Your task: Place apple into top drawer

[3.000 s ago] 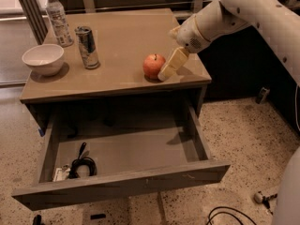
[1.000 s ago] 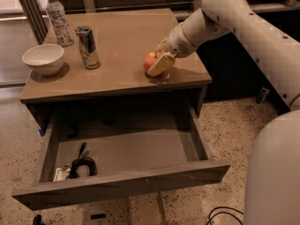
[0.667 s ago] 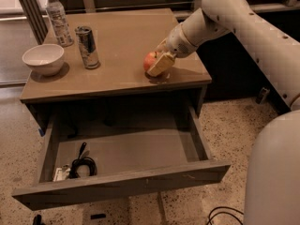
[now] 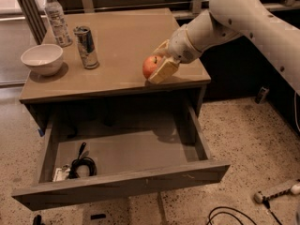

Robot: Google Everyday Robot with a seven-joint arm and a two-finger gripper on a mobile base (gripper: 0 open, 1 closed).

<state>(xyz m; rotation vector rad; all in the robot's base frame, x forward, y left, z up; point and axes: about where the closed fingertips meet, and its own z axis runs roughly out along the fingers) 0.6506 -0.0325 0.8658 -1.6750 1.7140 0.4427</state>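
Note:
The red-orange apple point(image 4: 150, 65) sits at the front right of the tabletop, held between the tan fingers of my gripper point(image 4: 159, 67). One finger point(image 4: 163, 71) lies across its front right side, the other shows behind it. The white arm reaches in from the upper right. The top drawer point(image 4: 123, 184) is pulled wide open below the table's front edge, its grey inside showing directly beneath the apple.
A white bowl point(image 4: 42, 59), a drink can point(image 4: 86, 47) and a plastic water bottle point(image 4: 56, 17) stand on the left of the table point(image 4: 122, 32). A coiled black cable point(image 4: 80, 164) lies in the drawer's left front corner. Cables and a power strip point(image 4: 276, 191) lie on the floor.
The gripper moved left from beside the apple and closed around it. In the last second the apple and gripper have started moving toward the table's front edge.

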